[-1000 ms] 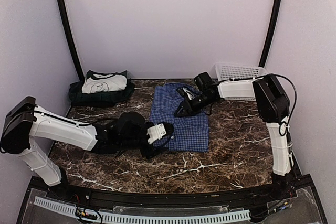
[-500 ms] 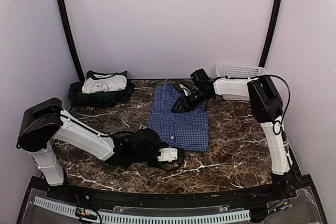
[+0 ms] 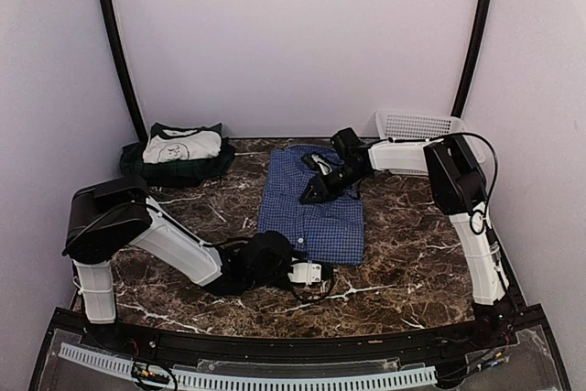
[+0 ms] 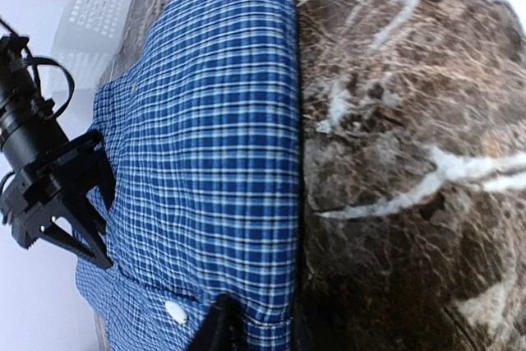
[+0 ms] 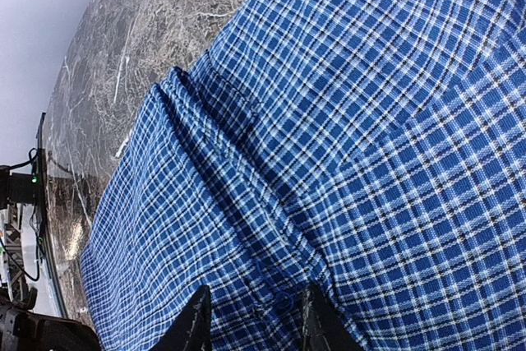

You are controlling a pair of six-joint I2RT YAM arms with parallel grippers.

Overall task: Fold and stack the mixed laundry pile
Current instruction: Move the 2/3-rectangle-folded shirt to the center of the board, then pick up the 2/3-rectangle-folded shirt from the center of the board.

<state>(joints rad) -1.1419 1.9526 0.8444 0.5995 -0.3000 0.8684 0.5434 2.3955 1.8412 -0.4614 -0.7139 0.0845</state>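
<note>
The blue-and-white checked shirt lies flat on the marble table, left gripper pinching its near hem, right gripper pinching a ridge farther up; lift both evenly to keep the fold square.

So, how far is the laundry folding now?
Done: a white garment lies folded on a dark green garment at far left. In hand: the blue check shirt lies mid-table, the left gripper at its near hem, the right gripper pinching its far part. Left: finish folding it and stack it.
</note>
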